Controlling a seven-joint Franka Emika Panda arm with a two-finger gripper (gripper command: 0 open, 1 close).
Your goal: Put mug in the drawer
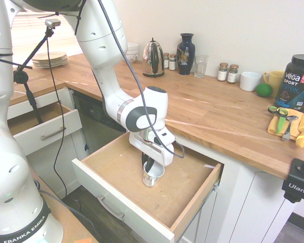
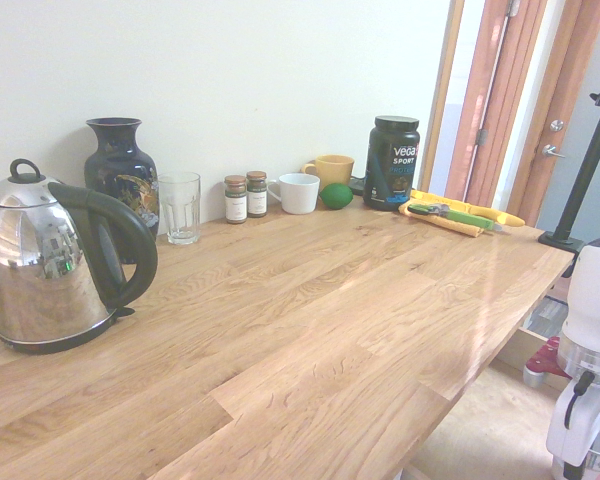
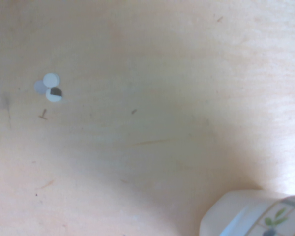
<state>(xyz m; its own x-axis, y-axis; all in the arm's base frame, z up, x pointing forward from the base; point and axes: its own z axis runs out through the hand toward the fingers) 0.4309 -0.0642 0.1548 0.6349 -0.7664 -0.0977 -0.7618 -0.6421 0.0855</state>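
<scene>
In the first exterior view, left to right: a stack of pale plates (image 1: 49, 59) is seen on the wooden counter (image 1: 213, 109). Below, a narrow white-fronted drawer (image 1: 46, 132) is left pulled out, beside a dark-fronted built-in appliance (image 1: 102, 127). White bowls (image 1: 132, 52) are partly hidden by the arm.

The large drawer with light brown wooden interior, white front and metal bar handle (image 1: 124, 202) is open. Inside its walls, the small white tapered mug with a patterned band (image 1: 153, 177) is gripped at the rim by the dark-fingered gripper (image 1: 148, 165), its fingers closed to a narrow pinch. Whether the drawer floor is touched by the mug cannot be told. In the wrist view, green leaves are printed on the mug, and small whitish discs (image 3: 50, 87) are seen on the drawer floor.

Farther right, along the wall: a shiny metal kettle (image 1: 153, 59), two small lidded jars (image 1: 169, 62), a dark blue vase with gold decoration (image 1: 185, 54), a clear glass (image 1: 200, 66), two more lidded jars (image 1: 227, 73), a plain white mug (image 1: 250, 81), a green lime-like fruit (image 1: 263, 90), a yellow mug (image 1: 274, 78) and a black tub (image 1: 295, 83). Green-handled tools (image 1: 281, 120) are laid on a yellow cloth (image 1: 293, 132).
</scene>
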